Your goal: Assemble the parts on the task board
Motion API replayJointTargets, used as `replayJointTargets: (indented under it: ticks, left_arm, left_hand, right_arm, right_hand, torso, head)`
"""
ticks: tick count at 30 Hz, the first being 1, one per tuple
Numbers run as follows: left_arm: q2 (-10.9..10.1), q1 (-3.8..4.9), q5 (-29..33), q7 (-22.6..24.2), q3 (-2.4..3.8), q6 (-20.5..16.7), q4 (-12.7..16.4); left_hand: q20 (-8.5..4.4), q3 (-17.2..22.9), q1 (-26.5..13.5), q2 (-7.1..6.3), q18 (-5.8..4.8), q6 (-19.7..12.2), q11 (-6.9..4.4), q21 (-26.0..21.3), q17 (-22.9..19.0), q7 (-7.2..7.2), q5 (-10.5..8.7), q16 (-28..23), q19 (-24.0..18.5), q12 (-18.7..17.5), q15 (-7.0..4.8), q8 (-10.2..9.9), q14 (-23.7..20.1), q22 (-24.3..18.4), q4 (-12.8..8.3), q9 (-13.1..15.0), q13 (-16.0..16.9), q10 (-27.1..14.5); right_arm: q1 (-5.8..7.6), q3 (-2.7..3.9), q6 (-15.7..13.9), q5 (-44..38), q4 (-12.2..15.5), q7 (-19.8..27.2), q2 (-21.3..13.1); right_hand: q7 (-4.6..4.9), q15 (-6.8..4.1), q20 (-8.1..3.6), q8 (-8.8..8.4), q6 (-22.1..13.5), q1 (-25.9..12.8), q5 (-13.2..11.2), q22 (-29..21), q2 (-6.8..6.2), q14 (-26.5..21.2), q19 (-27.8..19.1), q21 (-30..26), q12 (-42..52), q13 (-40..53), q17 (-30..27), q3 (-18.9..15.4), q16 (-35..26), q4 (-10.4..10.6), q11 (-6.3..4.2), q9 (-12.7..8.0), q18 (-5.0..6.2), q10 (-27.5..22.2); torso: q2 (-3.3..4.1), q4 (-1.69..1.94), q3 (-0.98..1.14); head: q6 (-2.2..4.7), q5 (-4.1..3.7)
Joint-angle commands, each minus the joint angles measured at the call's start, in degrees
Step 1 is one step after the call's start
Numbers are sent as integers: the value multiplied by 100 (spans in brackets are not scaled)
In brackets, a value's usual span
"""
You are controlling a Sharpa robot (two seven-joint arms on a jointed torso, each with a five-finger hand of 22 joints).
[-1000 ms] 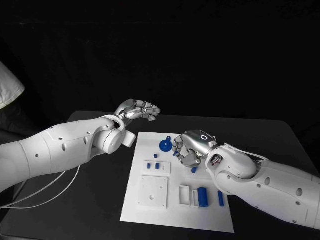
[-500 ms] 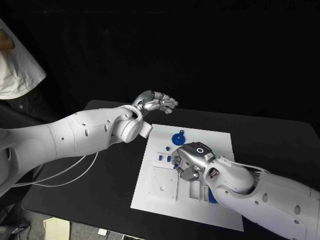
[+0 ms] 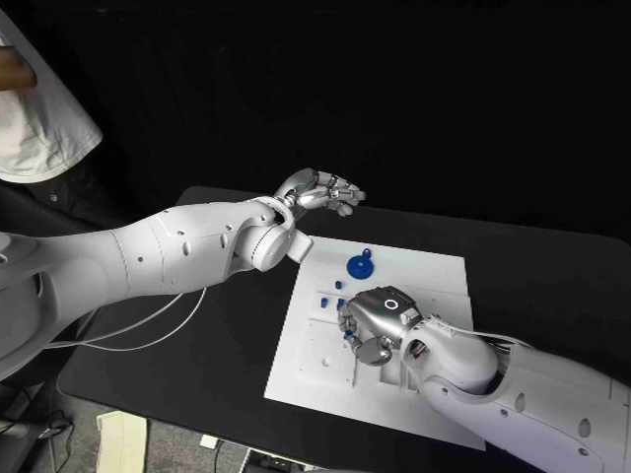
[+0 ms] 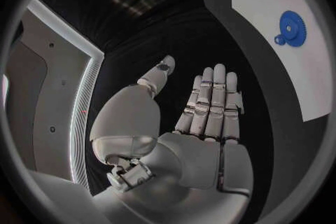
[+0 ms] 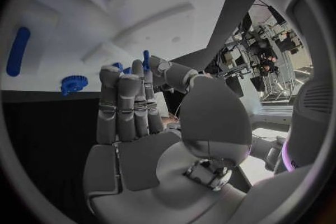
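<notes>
The white task board (image 3: pixel 430 281) lies in the middle of the black table. A blue gear (image 3: pixel 361 264) sits near its far edge, also seen in the left wrist view (image 4: pixel 292 28) and the right wrist view (image 5: pixel 73 84). My right hand (image 3: pixel 376 320) hovers over the board's middle. Its thumb and a finger seem to pinch a small blue peg (image 5: pixel 145 57). My left hand (image 3: pixel 320 189) hangs above the table beyond the board's far left corner, fingers straight, thumb apart, holding nothing (image 4: pixel 203 106). My right arm hides the board's near right part.
Small blue pieces (image 3: pixel 325 302) stand in the board's left side, near a white square block (image 3: pixel 313 347). A long blue piece (image 5: pixel 17 50) lies on the board. A person in a white shirt (image 3: pixel 25 108) stands beyond the table's far left corner.
The camera has shifted. My right hand has moved from beside the blue gear toward the board's middle, the blue peg staying at its fingertips. My left hand holds its place.
</notes>
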Motion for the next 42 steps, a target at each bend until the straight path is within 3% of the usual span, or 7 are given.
replayJointTargets:
  ticks: [1,16,30,42]
  left_arm:
    - [19,6,33,95,5,-22,17]
    - [-4,6,33,87,4,19,56]
    - [-26,6,33,77,4,32,106]
    - [-35,6,33,69,4,43,106]
  left_hand:
    - [13,-8,55,-7,49,-41,20,-35,9,57,18,-34,33,-35,-5,-19,24,11,16,-9,-7,-9]
    - [13,-23,23,-6,55,-60,31,-34,34,65,16,-50,60,-62,-4,-20,30,29,42,-12,-14,-20]
    - [12,-30,7,-8,58,-63,32,-39,47,65,16,-56,64,-71,-6,-16,34,34,53,-12,-16,-20]
    - [11,-32,2,-10,59,-68,34,-43,52,67,16,-60,65,-76,-6,-17,34,37,56,-13,-18,-23]
  right_arm:
    - [-22,-10,106,-223,-49,-74,28]
    - [-114,-39,203,-256,-100,-114,105]
    - [-151,-54,192,-282,-156,-163,91]
    - [-161,-55,130,-320,-136,-207,76]
  right_hand:
    - [21,-37,-23,29,23,16,35,131,43,4,-1,29,-5,10,11,15,40,-35,-7,10,218,46]
    - [21,-38,-17,23,25,7,39,131,49,5,14,60,-16,26,21,20,43,-40,-8,22,218,52]
    - [21,-38,-17,20,25,5,39,130,51,6,18,71,-21,33,25,24,45,-46,-9,27,218,54]
    - [18,-40,-15,19,31,6,49,129,46,9,21,83,-24,43,31,32,50,-56,-11,34,218,62]
  torso:
    - [-1,13,1]
    - [1,8,-7]
    - [2,4,-2]
    - [2,4,1]
  head:
    - [-35,36]
    - [-91,121]
    - [-133,109]
    - [-119,128]
